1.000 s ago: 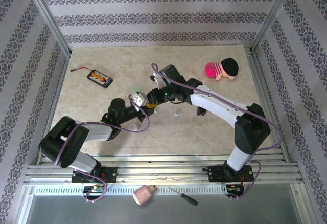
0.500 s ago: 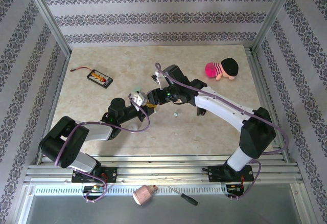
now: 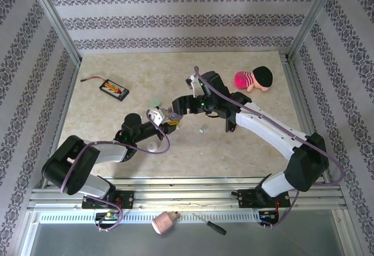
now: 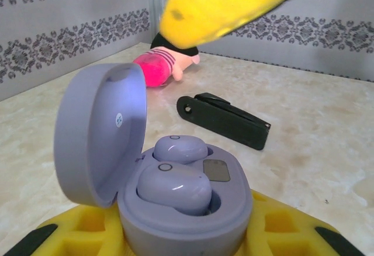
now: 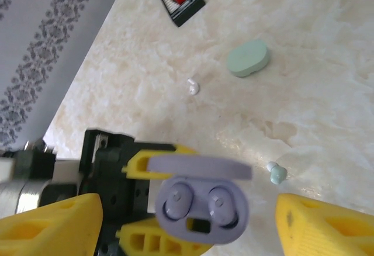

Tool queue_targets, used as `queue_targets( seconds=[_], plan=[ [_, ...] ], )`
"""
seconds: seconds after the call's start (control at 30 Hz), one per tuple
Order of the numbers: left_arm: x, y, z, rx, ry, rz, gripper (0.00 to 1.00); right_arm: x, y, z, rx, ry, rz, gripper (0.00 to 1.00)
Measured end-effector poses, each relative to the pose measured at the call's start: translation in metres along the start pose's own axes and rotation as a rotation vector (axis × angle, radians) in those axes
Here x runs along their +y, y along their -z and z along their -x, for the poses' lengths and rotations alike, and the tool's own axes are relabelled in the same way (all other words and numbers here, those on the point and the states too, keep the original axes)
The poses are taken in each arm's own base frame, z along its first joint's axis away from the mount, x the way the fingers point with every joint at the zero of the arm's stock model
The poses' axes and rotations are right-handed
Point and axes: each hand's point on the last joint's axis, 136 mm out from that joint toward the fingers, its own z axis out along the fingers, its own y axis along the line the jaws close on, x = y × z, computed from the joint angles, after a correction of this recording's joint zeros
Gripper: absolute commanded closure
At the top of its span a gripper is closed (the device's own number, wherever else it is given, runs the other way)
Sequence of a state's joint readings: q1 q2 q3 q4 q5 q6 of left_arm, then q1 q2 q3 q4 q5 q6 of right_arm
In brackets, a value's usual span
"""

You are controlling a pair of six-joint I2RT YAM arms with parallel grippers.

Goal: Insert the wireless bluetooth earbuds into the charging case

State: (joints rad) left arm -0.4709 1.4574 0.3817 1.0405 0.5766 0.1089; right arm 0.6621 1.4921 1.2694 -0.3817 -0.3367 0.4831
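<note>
The lilac charging case (image 4: 99, 133) was smooth matt plastic, its earbuds (image 4: 174, 187) glossier; the table (image 4: 315, 110) resembled polished marble; the two-o'clock doll (image 3: 254, 79), plush cloth.

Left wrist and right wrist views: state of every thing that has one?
lilac case: lid open
lilac earbuds: both seated in the lilac case
mint case: closed, on the table
mint earbud: loose on the table
whitish earbud: loose on the table
left gripper: shut on the lilac case
right gripper: open, over the lilac case
</note>
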Motion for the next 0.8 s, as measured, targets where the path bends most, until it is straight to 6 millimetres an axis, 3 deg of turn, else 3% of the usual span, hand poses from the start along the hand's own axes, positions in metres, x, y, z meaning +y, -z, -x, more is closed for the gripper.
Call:
queue_targets(
  seconds=[0.27, 0.43, 0.63, 0.8],
  plan=[
    [-0.011, 0.0, 0.011, -0.052, -0.087, -0.064, 0.89, -0.016, -0.011, 0.017, 0.002, -0.069, -0.034, 0.18],
    [-0.01, -0.003, 0.019, -0.069, -0.1, -0.069, 0.89, -0.025, -0.015, 0.012, 0.03, -0.091, -0.055, 0.18],
    [-0.005, -0.009, 0.024, -0.076, -0.098, -0.065, 0.91, -0.029, -0.01, 0.012, 0.026, -0.104, -0.063, 0.18],
    [0.002, -0.016, 0.038, -0.105, -0.094, -0.057, 0.91, -0.03, 0.008, 0.007, 0.006, -0.138, -0.063, 0.18]
  ],
)
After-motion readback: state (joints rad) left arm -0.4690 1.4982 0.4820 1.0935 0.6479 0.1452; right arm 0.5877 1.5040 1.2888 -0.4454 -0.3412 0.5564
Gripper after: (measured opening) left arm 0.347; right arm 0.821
